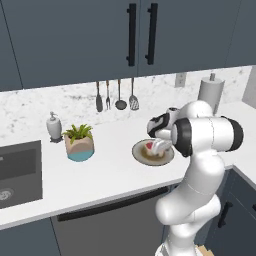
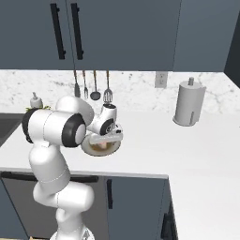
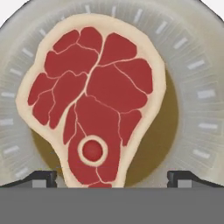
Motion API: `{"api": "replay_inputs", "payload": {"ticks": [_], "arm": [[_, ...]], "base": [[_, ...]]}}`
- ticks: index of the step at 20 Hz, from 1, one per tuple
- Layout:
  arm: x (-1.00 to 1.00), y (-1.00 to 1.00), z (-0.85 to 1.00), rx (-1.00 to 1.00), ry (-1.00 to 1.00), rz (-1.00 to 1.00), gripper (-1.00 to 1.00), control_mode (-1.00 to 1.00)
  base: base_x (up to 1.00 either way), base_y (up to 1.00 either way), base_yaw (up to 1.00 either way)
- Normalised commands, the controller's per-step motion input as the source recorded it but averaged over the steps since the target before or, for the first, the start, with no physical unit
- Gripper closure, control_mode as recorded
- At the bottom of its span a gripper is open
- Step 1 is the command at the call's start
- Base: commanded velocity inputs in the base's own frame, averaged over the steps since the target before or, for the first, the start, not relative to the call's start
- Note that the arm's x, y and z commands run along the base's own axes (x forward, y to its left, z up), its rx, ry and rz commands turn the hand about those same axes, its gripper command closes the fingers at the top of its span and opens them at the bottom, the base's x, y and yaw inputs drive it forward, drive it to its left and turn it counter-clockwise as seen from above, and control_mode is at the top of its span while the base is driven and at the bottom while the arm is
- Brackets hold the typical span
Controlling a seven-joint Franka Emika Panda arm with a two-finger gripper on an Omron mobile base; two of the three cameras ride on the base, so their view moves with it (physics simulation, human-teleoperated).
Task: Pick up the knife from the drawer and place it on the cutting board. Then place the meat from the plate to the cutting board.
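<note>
The meat (image 3: 96,96), a red slab with white fat edging, lies on the round plate (image 3: 192,87), whose middle is brownish and whose rim is paler. My gripper (image 3: 113,178) hangs straight above it, open, with its fingertips (image 3: 43,177) wide apart on either side of the meat's narrow end. From the base, the plate (image 1: 140,154) sits on the white counter near its front edge, with the gripper (image 1: 161,146) low over the meat (image 1: 148,146). The right base view has the plate (image 2: 112,149) partly hidden under the hand (image 2: 105,138). The knife, drawer and cutting board are out of view.
A potted plant (image 1: 79,142) and a soap dispenser (image 1: 54,126) stand left of the plate, beside a dark sink (image 1: 17,172). Utensils (image 1: 119,95) hang on the marble backsplash. A paper towel roll (image 2: 189,103) stands at the back right. Upper cabinets (image 1: 140,35) hang overhead.
</note>
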Motion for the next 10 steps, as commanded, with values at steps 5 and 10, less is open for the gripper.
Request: {"api": "replay_inputs", "payload": {"ticks": [5, 10], "arm": [[0.22, -0.16, -0.18, 0.0, 0.0, 0.01, -1.0, -1.0], [0.71, 0.0, -0.26, 0.01, 0.0, 0.11, -1.0, -1.0]], "base": [[0.0, 0.0, 0.0], [0.0, 0.0, 0.0]]}}
